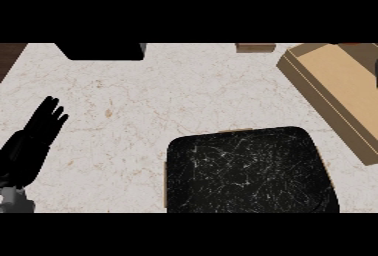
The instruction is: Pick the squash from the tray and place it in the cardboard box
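Here the left hand [33, 137] rests at the left edge, fingers [52, 112] straight, close together and pointing up. The pale marbled surface [148, 100] carries a black tray [247, 172] at lower centre and a cardboard box [336, 90] at upper right. The squash cannot be seen.

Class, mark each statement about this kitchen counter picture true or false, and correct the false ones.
1. The tray is black with pale veining. True.
2. A squash lies on the tray. False: no squash shows on it.
3. The cardboard box sits at the right, beyond the tray. True.
4. The left hand is curled round something. False: its fingers are straight, resting at the left edge, holding nothing.
5. The right hand hovers over the tray. False: it is not in view.
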Tool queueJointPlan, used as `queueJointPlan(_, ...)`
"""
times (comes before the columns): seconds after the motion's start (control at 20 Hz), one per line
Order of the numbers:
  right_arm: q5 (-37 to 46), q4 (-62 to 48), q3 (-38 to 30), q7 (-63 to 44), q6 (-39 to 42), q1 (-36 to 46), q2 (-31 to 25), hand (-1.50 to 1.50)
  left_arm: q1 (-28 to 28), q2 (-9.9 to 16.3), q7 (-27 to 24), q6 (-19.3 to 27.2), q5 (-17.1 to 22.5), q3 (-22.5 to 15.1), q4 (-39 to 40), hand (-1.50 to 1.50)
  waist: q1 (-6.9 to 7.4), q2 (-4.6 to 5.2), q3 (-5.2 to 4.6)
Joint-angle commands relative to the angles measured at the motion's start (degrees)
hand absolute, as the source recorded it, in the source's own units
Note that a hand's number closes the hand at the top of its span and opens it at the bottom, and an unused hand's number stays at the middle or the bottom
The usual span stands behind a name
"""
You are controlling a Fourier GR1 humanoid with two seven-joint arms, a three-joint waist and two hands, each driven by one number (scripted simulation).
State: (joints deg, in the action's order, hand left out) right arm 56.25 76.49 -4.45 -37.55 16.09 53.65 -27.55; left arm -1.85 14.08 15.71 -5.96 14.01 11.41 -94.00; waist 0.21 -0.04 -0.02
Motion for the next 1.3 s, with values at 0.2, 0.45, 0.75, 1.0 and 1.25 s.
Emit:
queueJointPlan(0.2, 1.2, -14.2, -4.1, 11.1, -6.8, -0.8, -5.4, 1.50, 0.0, 0.2, -0.9, -1.2, 0.2, 0.9, 0.0, 0.00, 0.57, 0.25, 0.01)
queueJointPlan(0.45, 0.2, -20.3, -6.2, 19.4, -10.3, 0.7, -8.2, 1.50, -2.0, 1.5, 1.8, -1.4, 1.3, 2.4, 0.0, 0.00, 0.55, 0.24, 0.02)
queueJointPlan(0.75, 1.2, -31.5, -7.0, 25.1, -17.9, 0.5, -6.4, 1.50, -2.4, -0.6, -1.3, -1.6, -0.3, 0.8, 3.2, 0.00, 0.66, 0.33, 0.01)
queueJointPlan(1.0, -1.4, -40.0, -9.5, 27.8, -15.6, -0.6, -6.4, 1.50, -4.5, 0.0, 3.3, 0.3, -0.4, 0.8, 0.3, 0.00, 0.77, 0.47, 0.05)
queueJointPlan(1.25, -2.0, -49.4, -12.5, 24.2, -16.9, 0.8, -6.1, -1.50, -0.8, -2.2, 1.5, 1.4, -2.7, -1.2, -3.1, 0.00, 1.61, 0.59, 0.08)
